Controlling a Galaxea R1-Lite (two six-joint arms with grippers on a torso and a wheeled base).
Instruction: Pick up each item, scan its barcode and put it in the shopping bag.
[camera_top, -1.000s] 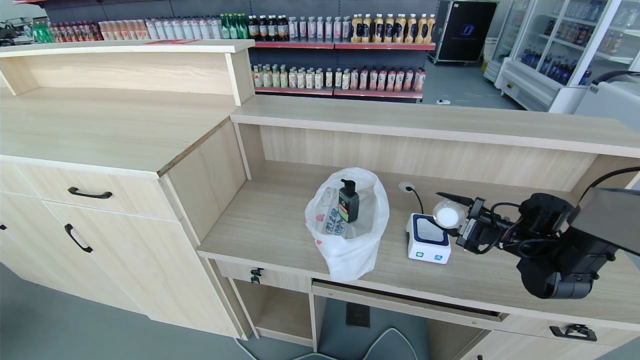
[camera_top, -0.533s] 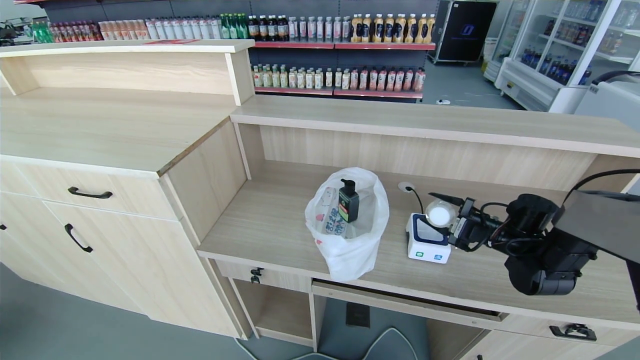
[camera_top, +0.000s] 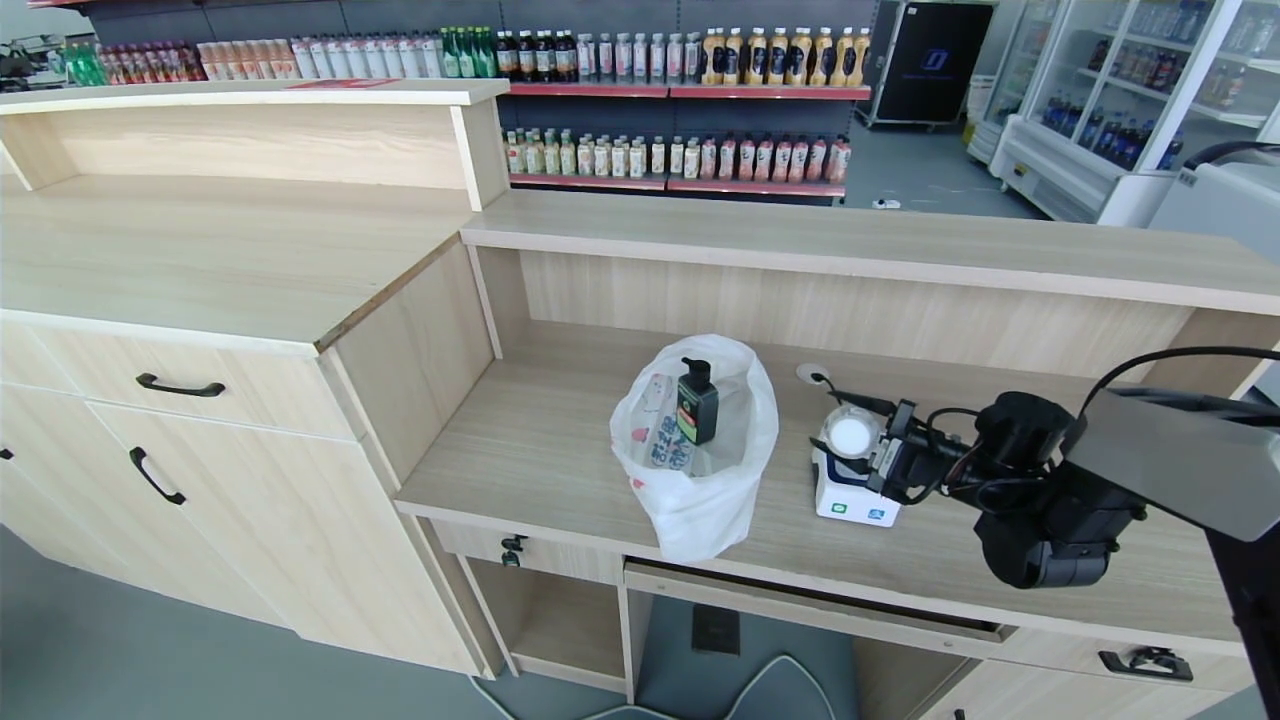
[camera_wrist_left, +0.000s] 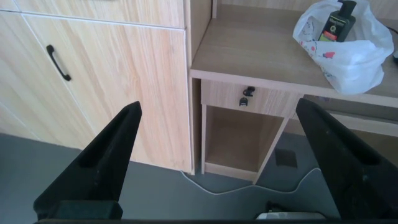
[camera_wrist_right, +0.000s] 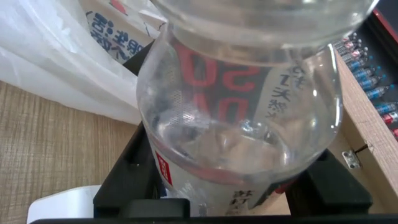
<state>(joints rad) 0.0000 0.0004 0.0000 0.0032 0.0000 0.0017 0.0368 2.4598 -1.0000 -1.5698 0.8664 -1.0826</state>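
On the left, the left gripper (camera_wrist_left: 217, 103) is held well above counter height, its fingers spread wide and holding nothing. To the right, on the counter (camera_top: 540, 440), the white bag (camera_top: 700, 500) stands open near the front edge. A dark pump bottle (camera_top: 697, 405) stands upright in it, beside a printed packet (camera_top: 663, 432) on its left. Just right of the bag sits the white scanner (camera_top: 848, 506), its cable (camera_top: 834, 398) running to a hole farther back. The right gripper (camera_top: 842, 426) reaches in from the right and is clamped on a clear bottle (camera_top: 852, 438) held upright just over the scanner's top. Whether bottle and scanner touch is unclear. The right wrist view shows dark fingers (camera_wrist_right: 124, 180) either side of the bottle.
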